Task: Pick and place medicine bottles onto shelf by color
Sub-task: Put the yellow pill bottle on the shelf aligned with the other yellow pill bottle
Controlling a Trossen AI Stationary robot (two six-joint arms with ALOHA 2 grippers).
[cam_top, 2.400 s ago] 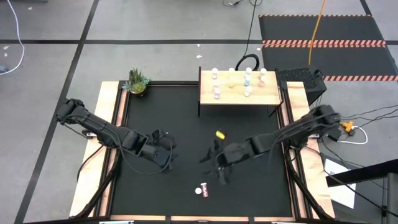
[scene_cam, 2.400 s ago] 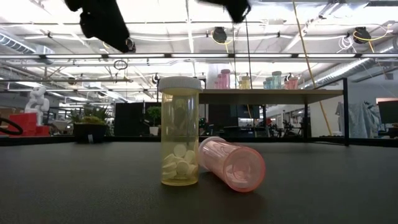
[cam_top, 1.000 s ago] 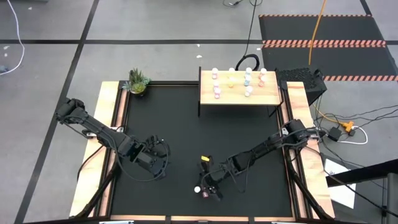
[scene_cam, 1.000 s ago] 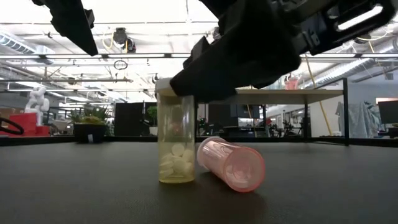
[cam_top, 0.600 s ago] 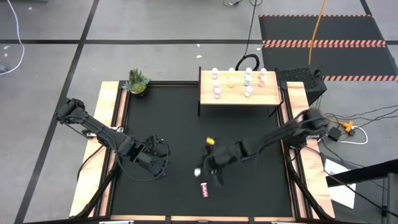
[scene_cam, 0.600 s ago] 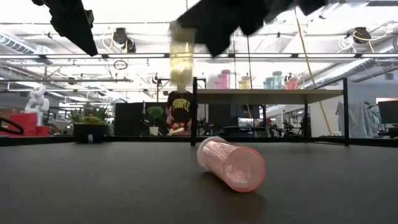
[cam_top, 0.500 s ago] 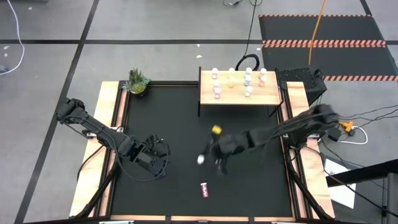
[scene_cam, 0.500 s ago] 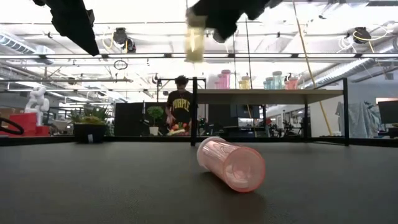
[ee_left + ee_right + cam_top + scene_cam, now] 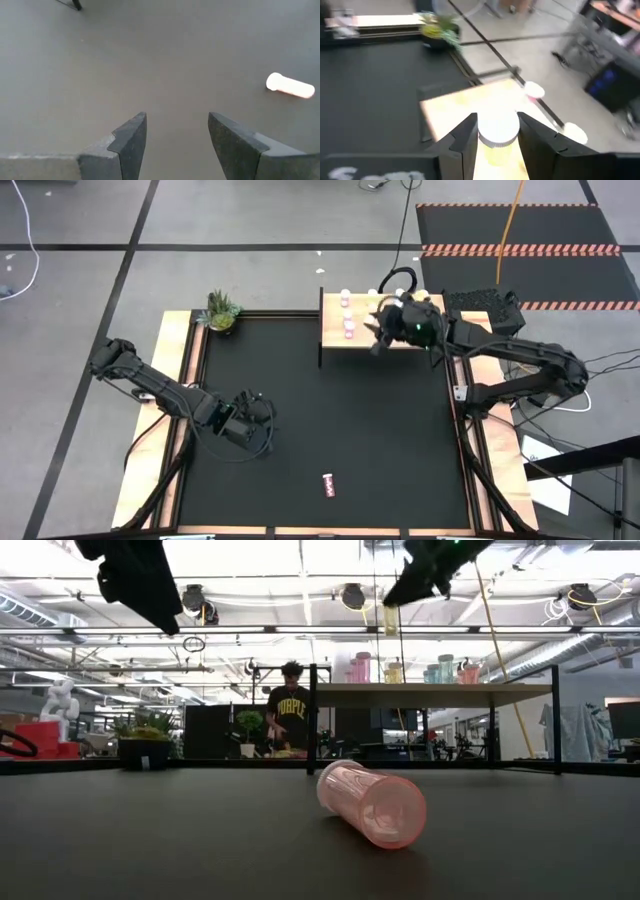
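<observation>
**Yellow bottle arriving over the shelf, placement pending**

You are carrying the yellow medicine bottle (image 9: 496, 137) in the right gripper (image 9: 496, 142), jaws clamped on it just under the white cap, pills visible through the body. In the high view the right gripper (image 9: 392, 326) is hanging over the light-wood shelf (image 9: 340, 340) at the far edge of the table (image 9: 300, 410), above the middle of the rows of standing bottles. The pink bottles (image 9: 348, 328) are sitting toward the shelf's left side; the gripper is hiding the others there, so you cannot check the yellow group from above.

Step in hand, by my read: transport done, about to place. Next move is calling for lining up beside the other yellow ones, lowering upright to the shelf top, then releasing without knocking neighbours, which are standing close together.

The left gripper (image 9: 176, 134) is waiting low over the table on the left, jaws apart and holding nothing. One pink bottle (image 9: 372, 804) is lying on its side near the table's front edge, well apart from both arms; that one is remaining to pick.
</observation>
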